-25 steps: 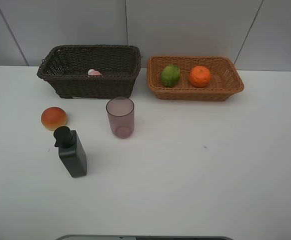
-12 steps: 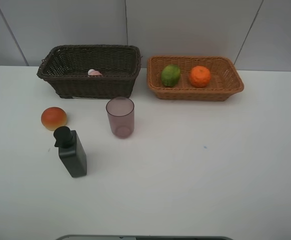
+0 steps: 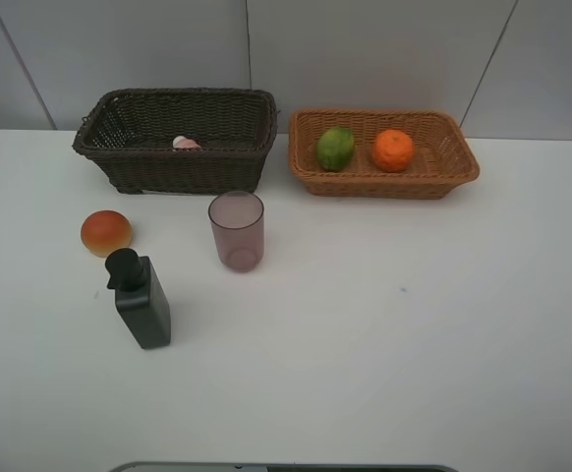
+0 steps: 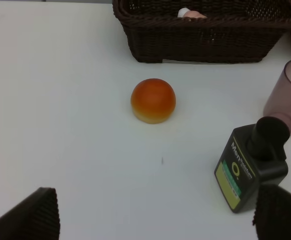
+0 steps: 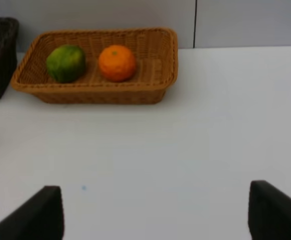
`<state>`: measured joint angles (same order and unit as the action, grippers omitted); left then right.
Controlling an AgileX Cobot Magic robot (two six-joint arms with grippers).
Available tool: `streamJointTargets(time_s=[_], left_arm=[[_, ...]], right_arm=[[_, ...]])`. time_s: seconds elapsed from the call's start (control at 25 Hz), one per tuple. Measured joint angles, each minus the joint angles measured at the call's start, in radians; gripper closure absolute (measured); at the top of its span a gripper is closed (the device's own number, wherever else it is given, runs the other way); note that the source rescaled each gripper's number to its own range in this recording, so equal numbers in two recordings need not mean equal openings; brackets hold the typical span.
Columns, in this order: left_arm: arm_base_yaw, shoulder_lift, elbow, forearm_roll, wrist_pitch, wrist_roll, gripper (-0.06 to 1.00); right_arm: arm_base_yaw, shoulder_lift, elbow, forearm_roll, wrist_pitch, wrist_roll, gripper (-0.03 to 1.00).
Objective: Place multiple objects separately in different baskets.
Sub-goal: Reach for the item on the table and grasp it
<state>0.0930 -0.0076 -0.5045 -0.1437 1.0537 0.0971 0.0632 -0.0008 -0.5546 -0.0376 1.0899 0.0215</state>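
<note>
The dark brown basket (image 3: 119, 149) (image 4: 150, 42) holds the pink bottle with white cap (image 3: 184, 144) (image 4: 189, 13). The orange-tan basket (image 3: 463, 167) (image 5: 25, 80) holds the green fruit (image 3: 335, 147) (image 5: 65, 63) and the tangerine (image 3: 393, 149) (image 5: 117, 62). On the table stand the orange-red bun (image 3: 106, 232) (image 4: 153, 100), the mauve cup (image 3: 236, 230) (image 4: 287, 95) and the dark grey pump dispenser (image 3: 141, 299) (image 4: 252, 171). My left gripper (image 4: 155, 215) is open, short of the bun and dispenser. My right gripper (image 5: 155, 215) is open, short of the tan basket. Neither shows in the high view.
The white table (image 3: 384, 334) ends at a grey panelled wall (image 3: 365, 49) behind the baskets. A grey edge (image 3: 281, 467) shows at the table's front. A small dark speck (image 3: 402, 290) marks the tabletop.
</note>
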Motion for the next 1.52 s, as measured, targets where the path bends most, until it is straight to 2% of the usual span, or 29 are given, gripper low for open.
streamJointTargets(time_s=[0.24,1.52], left_arm=[[0.000,0.000,0.000,0.000,0.000,0.000,-0.06],[0.000,0.000,0.000,0.000,0.000,0.000,-0.06]], right_arm=[[0.000,-0.002,0.031,0.006,-0.026,0.000,0.42],[0.000,-0.006,0.031,0.007,-0.029,0.000,0.42]])
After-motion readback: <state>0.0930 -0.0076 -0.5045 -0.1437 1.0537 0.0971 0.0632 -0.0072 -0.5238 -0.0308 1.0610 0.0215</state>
